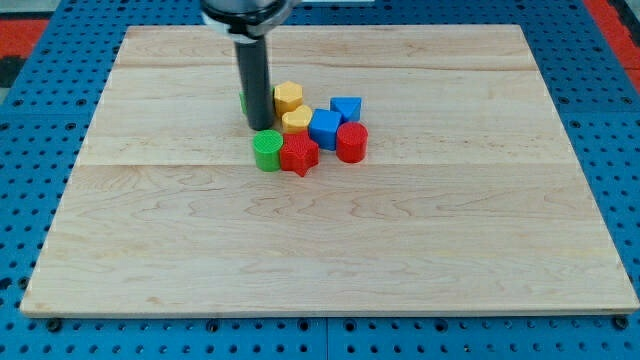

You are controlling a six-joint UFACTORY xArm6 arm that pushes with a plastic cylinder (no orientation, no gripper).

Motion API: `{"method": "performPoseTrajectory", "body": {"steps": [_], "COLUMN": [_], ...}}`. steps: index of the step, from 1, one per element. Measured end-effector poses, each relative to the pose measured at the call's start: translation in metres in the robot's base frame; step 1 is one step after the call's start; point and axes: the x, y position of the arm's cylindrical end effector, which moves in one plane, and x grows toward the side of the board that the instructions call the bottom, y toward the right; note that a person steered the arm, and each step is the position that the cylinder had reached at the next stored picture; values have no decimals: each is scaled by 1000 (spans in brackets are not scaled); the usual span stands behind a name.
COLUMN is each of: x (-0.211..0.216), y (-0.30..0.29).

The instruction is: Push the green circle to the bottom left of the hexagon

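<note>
There is no pincer, only my tip (262, 127) at twelve o'clock of the green circle (267, 151): light, rigid, slides easily; push its side.

Pale wooden board (330, 260) over blue perforated base (30, 150), evenly lit.

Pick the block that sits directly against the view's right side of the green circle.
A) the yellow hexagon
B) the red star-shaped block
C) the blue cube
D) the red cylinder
B: the red star-shaped block touches the green circle on the view's right, while the blue cube, yellow hexagon and red cylinder lie farther off.
</note>
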Motion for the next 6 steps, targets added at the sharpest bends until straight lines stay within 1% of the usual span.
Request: {"method": "performPoseTrajectory", "body": {"steps": [1, 2, 3, 5, 6], "x": [19, 58, 92, 91, 63], "y": [-13, -30, -14, 31, 32]}}
